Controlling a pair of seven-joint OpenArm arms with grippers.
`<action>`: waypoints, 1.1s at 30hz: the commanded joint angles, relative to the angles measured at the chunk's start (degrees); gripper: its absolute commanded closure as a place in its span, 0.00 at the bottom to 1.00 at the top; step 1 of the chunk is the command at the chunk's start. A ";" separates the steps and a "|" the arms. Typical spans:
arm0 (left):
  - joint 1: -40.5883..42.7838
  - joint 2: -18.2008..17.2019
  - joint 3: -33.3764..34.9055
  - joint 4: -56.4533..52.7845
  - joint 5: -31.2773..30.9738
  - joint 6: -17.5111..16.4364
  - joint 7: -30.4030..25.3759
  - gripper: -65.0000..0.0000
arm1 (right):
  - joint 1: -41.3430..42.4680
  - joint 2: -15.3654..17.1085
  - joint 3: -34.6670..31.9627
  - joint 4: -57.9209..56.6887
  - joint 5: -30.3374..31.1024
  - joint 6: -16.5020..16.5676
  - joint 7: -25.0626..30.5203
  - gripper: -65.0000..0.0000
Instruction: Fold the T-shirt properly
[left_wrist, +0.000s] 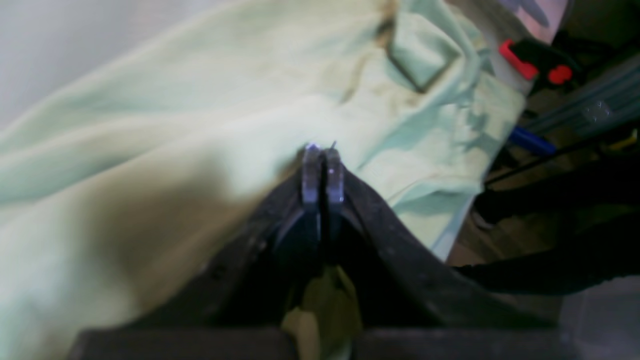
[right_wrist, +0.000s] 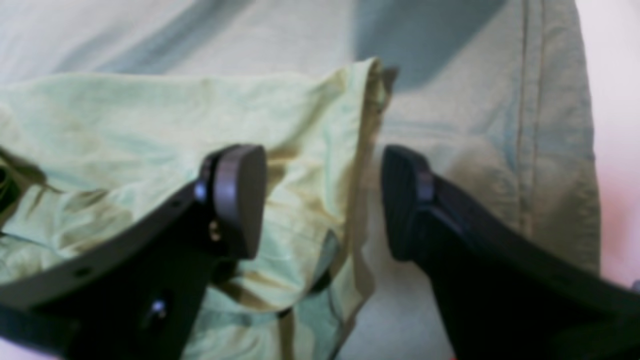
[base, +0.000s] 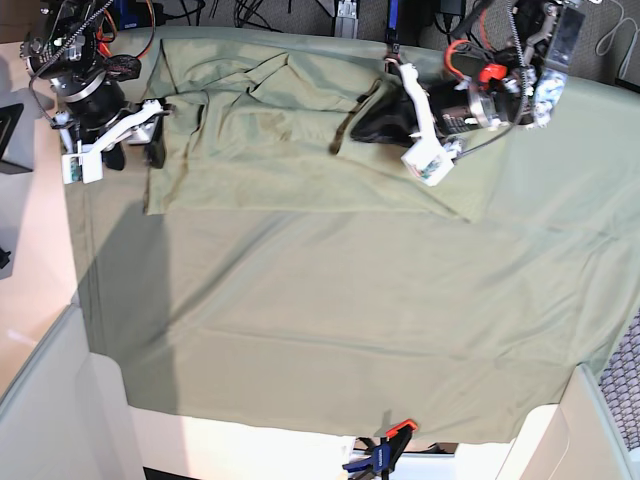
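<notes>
1. The left gripper (left_wrist: 322, 170) has its two fingers pressed flat together, tips buried in a fold of the pale green T-shirt (left_wrist: 210, 130). Whether any cloth is actually caught between them cannot be told from the blurred wrist view.
2. In the base view that left gripper (base: 345, 135) sits over the middle of the T-shirt (base: 260, 150), where a ridge of fabric rises to meet its tip.
3. The right gripper (right_wrist: 325, 200) stands with its jaws wide apart, holding nothing. One dark pad (right_wrist: 240, 195) hovers over the shirt's edge, and the other is over the cloth beside it.
4. A hemmed edge of the shirt (right_wrist: 175, 150) runs up between those two open fingers.
5. In the base view the right gripper (base: 140, 140) is at the shirt's outer edge on the view's left side.
6. The T-shirt lies crumpled across the far part of the table, on top of the larger, slightly darker green tablecloth (base: 330, 320), with its lower hem straight and its upper part bunched.
7. A clamp with orange and blue handles (base: 385, 452) grips the tablecloth at the near edge; a red-handled clamp (left_wrist: 532, 62) shows in the left wrist view.
8. No brand, label or readable writing can be made out on the shirt, cloth or arms.
</notes>
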 joint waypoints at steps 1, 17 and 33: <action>-0.74 0.37 0.09 0.94 -0.72 -0.65 -1.57 1.00 | 0.39 0.63 0.37 0.15 0.31 -1.11 1.09 0.44; -1.40 -3.41 -0.17 10.05 -3.39 -0.65 -0.92 1.00 | 0.44 0.63 0.35 -10.54 2.19 -2.97 1.25 0.33; -1.40 -3.72 -5.03 11.02 -5.40 -0.65 -0.09 1.00 | 0.42 -2.51 0.17 -14.86 12.11 3.06 -4.35 0.33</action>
